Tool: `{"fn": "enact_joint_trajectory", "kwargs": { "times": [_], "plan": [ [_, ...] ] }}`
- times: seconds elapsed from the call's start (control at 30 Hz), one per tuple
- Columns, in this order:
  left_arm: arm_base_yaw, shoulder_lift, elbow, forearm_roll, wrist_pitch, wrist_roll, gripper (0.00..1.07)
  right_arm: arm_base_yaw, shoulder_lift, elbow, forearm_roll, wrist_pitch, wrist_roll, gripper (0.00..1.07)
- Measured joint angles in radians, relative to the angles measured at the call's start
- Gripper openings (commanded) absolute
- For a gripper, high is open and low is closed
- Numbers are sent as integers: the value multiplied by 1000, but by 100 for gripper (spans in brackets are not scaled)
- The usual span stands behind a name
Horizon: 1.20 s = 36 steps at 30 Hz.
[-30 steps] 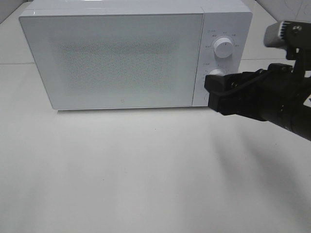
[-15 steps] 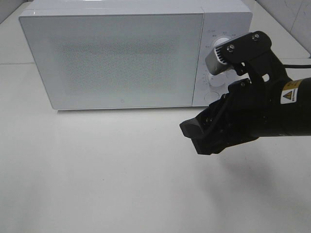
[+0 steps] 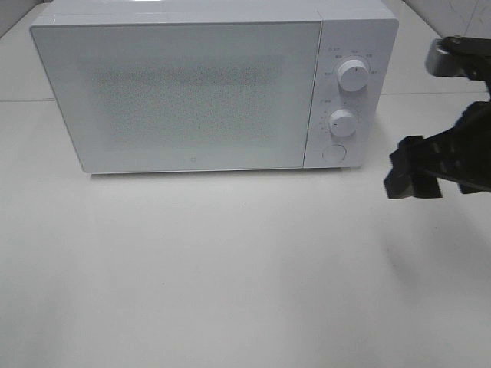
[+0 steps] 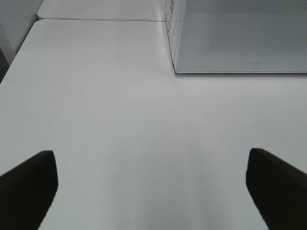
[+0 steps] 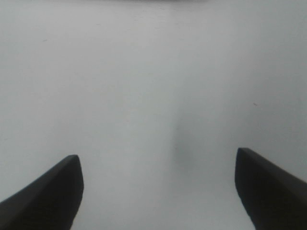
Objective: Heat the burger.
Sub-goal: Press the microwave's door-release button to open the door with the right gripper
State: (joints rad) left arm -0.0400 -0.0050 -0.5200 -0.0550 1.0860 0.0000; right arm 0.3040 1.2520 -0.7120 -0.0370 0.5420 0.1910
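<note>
Burger: whereabouts cannot be told; a white microwave [image 3: 192, 84] stands on the counter [image 3: 230, 268], door shut. Left gripper [image 4: 149, 158]: jaws wide apart, holding nothing, above the counter. Right gripper [image 5: 157, 158]: jaws wide apart, holding nothing, near the microwave's dial side

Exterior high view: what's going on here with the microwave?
A white microwave sits on the table with its door shut; no burger is in view. The right gripper hangs open and empty, right of the knobs. The left gripper is open too, over the table in front of the microwave, holding nothing.
</note>
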Motion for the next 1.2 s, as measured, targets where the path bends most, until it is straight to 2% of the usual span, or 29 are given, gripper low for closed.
{"fn": "enact_joint_trajectory", "kwargs": {
  "times": [0.03, 0.07, 0.13, 0.2, 0.4, 0.53, 0.57, 0.63, 0.67, 0.77, 0.83, 1.0, 1.03, 1.2],
  "plan": [
    [0, 0, 0, 0, 0, 0, 100, 0, 0, 0, 0, 0, 0, 86],
    [0, 0, 0, 0, 0, 0, 100, -75, -2, 0, -12, 33, 11, 86],
    [0, 0, 0, 0, 0, 0, 100, -110, -2, 0, -22, 47, 14, 85],
    [0, 0, 0, 0, 0, 0, 100, -198, -2, 0, -75, 118, 7, 85],
    [0, 0, 0, 0, 0, 0, 100, -207, -30, 2, -81, 187, -4, 83],
    [0, 0, 0, 0, 0, 0, 100, -207, -174, 41, -78, 193, -9, 80],
    [0, 0, 0, 0, 0, 0, 100, -207, -258, 73, -74, 199, -11, 78],
    [0, 0, 0, 0, 0, 0, 100, -207, -299, 83, -70, 210, -17, 77],
    [0, 0, 0, 0, 0, 0, 100, -207, -404, 102, -64, 235, -39, 75],
    [0, 0, 0, 0, 0, 0, 100, -207, -456, 104, -61, 250, -50, 74],
    [0, 0, 0, 0, 0, 0, 100, -207, -639, 107, -57, 333, -93, 73],
    [0, 0, 0, 0, 0, 0, 100, -207, -779, 107, -57, 404, -107, 73],
    [0, 0, 0, 0, 0, 0, 100, -207, -848, 116, -56, 409, -107, 73],
    [0, 0, 0, 0, 0, 0, 100, -207, -968, 155, -55, 413, -107, 73]
  ]
}}
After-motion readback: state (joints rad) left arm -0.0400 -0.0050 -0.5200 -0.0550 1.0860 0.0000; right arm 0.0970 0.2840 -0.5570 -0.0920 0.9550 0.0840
